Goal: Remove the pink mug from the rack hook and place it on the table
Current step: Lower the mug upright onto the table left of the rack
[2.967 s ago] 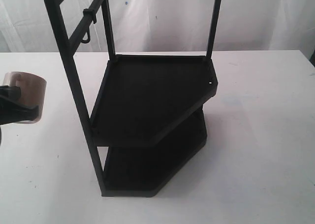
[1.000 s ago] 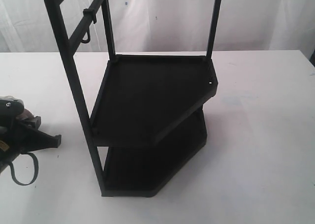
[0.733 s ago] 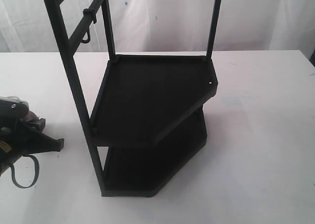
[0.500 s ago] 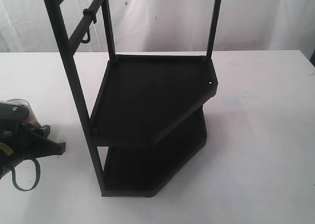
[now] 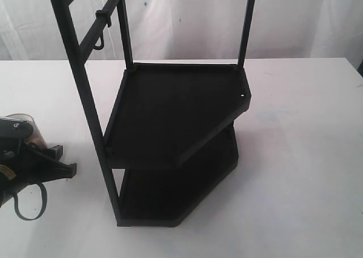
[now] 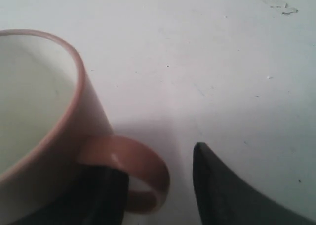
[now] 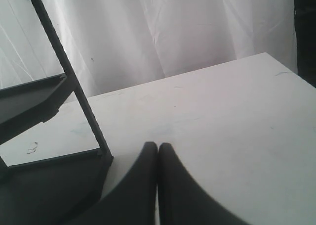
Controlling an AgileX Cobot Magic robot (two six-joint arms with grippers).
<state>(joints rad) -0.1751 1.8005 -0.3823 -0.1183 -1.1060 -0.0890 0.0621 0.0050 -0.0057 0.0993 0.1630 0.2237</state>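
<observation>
The pink mug (image 6: pixel 59 136) stands on the white table (image 6: pixel 207 62), white inside showing, loop handle (image 6: pixel 145 173) between my left gripper's (image 6: pixel 158 160) spread fingers. One finger (image 6: pixel 222 190) stands apart from the handle; the other finger (image 6: pixel 98 195) lies by the mug wall. In the exterior view that gripper (image 5: pixel 65 159) is low at the left edge and hides most of the mug (image 5: pixel 36 135). The rack hook (image 5: pixel 100 42) hangs empty on the tall black rack (image 5: pixel 176 110). My right gripper (image 7: pixel 158 147) is shut on nothing, above the table (image 7: pixel 237 116).
The rack's upright bars (image 5: pixel 85 93) rise just right of the left gripper. A dark cable loop (image 5: pixel 28 204) hangs under that arm. White curtains (image 5: pixel 306 20) back the table. The rack's lower corner (image 7: pixel 94 160) lies close to the right gripper.
Three seconds ago the mug was held up in the air at the left edge. It has since come down to the table, and the left gripper has edged right.
</observation>
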